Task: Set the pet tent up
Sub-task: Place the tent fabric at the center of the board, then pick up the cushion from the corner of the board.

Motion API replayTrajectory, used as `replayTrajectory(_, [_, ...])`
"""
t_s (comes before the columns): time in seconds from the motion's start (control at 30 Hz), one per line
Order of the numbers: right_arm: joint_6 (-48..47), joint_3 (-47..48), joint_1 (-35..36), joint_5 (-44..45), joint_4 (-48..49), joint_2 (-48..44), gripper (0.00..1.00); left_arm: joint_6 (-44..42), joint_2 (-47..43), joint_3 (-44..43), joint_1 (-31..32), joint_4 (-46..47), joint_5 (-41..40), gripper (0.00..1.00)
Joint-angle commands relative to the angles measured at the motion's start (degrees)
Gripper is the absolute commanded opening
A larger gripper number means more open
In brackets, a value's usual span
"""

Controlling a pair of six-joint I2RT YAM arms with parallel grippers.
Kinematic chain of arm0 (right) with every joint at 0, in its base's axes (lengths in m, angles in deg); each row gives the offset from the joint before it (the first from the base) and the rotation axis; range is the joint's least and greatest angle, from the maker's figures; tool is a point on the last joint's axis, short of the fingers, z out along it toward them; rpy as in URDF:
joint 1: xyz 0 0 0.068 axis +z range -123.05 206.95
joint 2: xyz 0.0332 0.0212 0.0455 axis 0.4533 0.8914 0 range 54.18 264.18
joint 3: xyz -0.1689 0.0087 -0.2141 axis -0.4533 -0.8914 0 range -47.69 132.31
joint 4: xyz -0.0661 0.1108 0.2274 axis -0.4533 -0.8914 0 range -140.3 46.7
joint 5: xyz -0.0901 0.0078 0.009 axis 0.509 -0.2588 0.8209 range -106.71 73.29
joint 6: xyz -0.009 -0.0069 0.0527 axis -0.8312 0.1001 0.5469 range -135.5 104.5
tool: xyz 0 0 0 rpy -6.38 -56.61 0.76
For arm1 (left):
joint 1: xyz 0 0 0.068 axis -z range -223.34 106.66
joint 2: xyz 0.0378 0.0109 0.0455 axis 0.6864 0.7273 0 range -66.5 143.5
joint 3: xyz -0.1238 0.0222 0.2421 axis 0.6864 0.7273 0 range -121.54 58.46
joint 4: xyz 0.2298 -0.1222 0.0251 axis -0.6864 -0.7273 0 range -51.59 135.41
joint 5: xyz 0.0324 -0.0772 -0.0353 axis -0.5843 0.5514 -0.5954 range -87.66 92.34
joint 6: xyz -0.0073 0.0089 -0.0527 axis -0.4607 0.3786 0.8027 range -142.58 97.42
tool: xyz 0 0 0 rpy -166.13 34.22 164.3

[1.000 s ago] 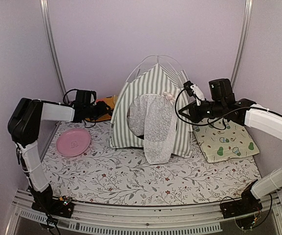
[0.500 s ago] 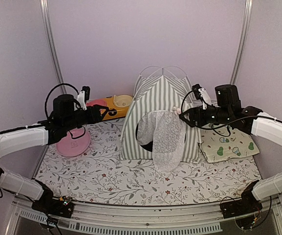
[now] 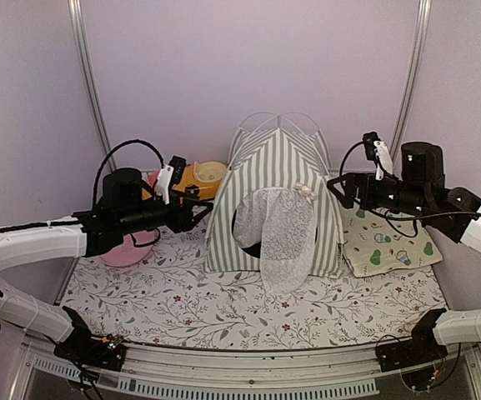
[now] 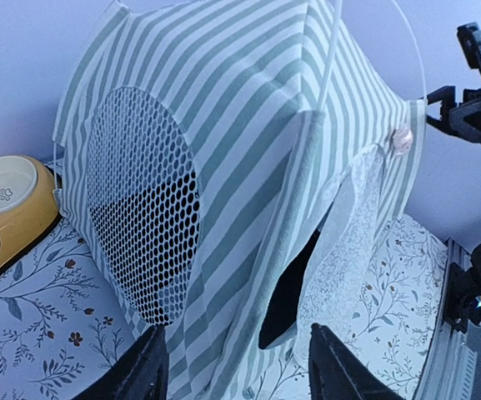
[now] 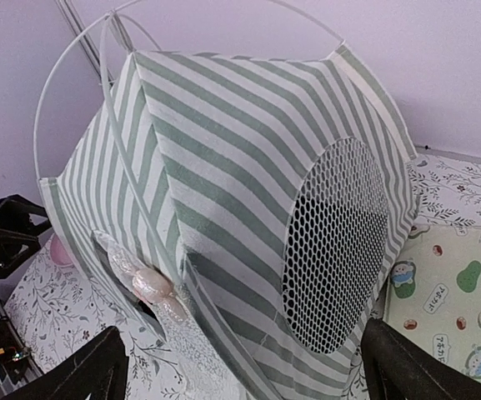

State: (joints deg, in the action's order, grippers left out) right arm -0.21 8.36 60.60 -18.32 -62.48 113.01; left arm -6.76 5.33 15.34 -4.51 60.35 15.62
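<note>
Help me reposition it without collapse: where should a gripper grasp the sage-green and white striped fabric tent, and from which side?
Probably the front corner edge of the striped fabric tent facing the right gripper, approached sideways from there: that edge looks taut. The white lace curtain hangs loose; the round mesh window would likely give.

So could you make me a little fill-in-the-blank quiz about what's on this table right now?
1. The sage-green and white striped fabric tent stands ___ on the flowered tablecloth.
2. The pale yellow mat beside it is printed with ___.
3. The round plate half hidden under the left arm is ___.
4. The left tool and the right tool are both ___, gripping nothing.
Missing words: upright; avocados; pink; open.
</note>
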Motion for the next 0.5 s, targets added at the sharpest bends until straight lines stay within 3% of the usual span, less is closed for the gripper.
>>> replayTrajectory(0.0, [3.7, 0.3, 0.0, 8.8, -4.3, -2.5, 0.99, -4.3, 3.2, -3.9, 2.2, -2.1, -0.2, 0.58])
replayTrajectory(0.23, [7.7, -2.2, -6.8, 12.8, -6.6, -4.0, 0.99, -5.9, 7.8, -8.3, 3.7, -4.2, -2.4, 0.53])
replayTrajectory(0.47, [8.8, -8.7, -20.4, -0.3, 1.1, 3.3, 0.99, -6.8, 10.9, -11.4, 4.3, -5.8, -6.2, 0.42])
